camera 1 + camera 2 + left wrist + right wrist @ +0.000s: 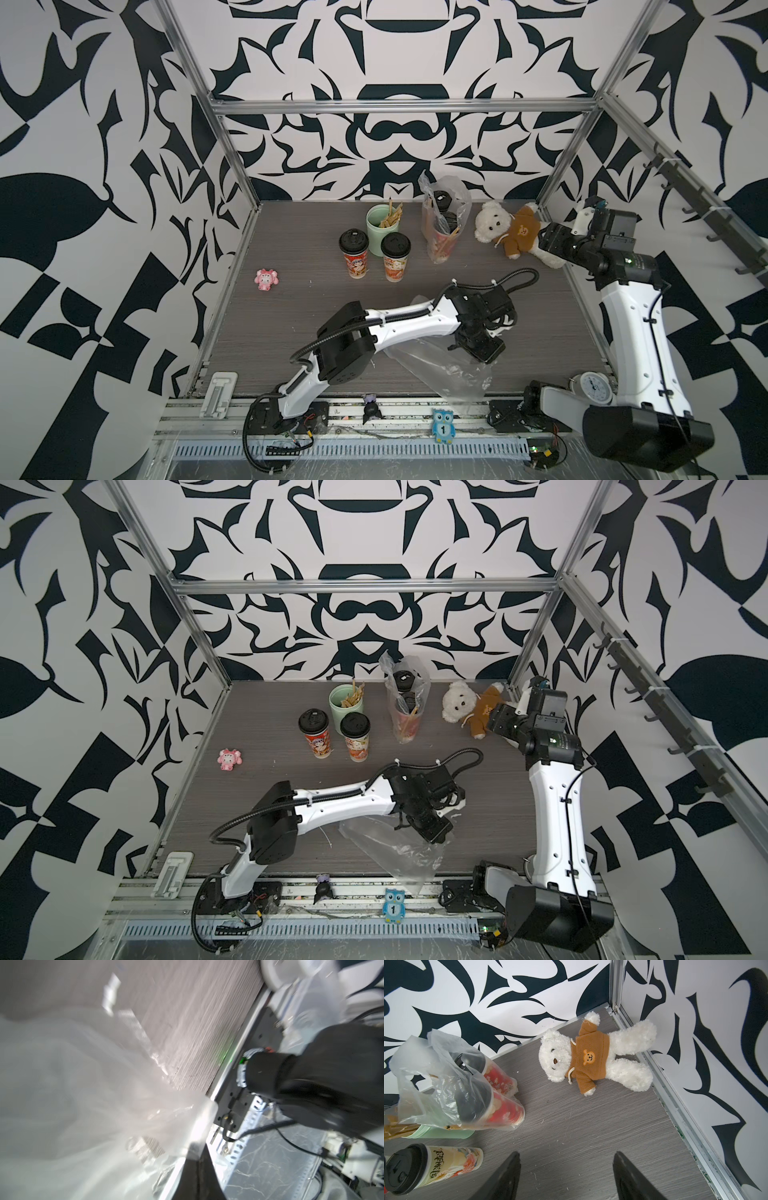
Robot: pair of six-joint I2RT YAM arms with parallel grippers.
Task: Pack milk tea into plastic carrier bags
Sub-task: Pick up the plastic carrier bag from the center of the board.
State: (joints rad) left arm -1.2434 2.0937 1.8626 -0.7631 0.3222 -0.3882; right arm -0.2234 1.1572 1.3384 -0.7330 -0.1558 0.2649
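Observation:
Two milk tea cups with black lids, a red one [354,257] and a cream one [396,257], stand free mid-table in both top views. Two more cups sit inside an upright plastic carrier bag [444,224] at the back, which the right wrist view shows as a clear bag [446,1088]. A second, empty plastic carrier bag [440,370] lies crumpled near the front edge. My left gripper [199,1159] is shut on an edge of that bag [83,1105]. My right gripper [566,1159] hangs open over bare table near the back right, with nothing between its fingers.
A mint-green cup of sticks [381,230] stands behind the free cups. A white teddy bear in a brown hoodie [591,1057] lies by the back right corner post. A pink toy [266,279] lies at the left. A small clock [592,386] sits by the right arm's base.

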